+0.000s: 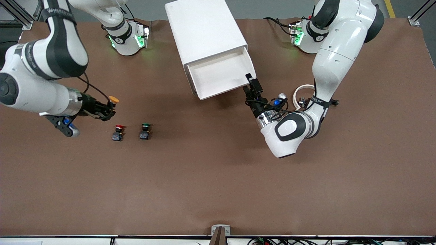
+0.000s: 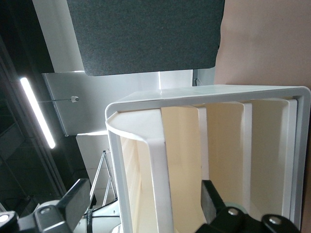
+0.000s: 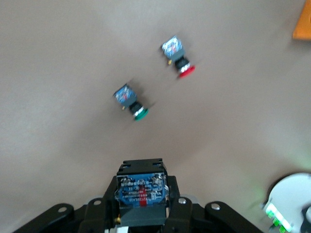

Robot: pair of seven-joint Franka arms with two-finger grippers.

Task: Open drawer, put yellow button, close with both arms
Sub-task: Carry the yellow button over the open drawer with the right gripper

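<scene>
You have three small mushroom-capped pushbuttons: the yellow button (image 1: 113, 100) with its black-and-blue body is clamped in your right claw (image 1: 109, 108), up over the brown matte counter (image 1: 218, 190), while the red-capped button (image 1: 118, 132) and green-capped button (image 1: 144, 131) lie side by side on the counter just below that claw. One smooth white plastic drawer box (image 1: 204, 30) has its top drawer (image 1: 221, 76) pulled out. Your left claw (image 1: 250, 85) sits at the drawer's front corner, fingers apart, holding nothing.
</scene>
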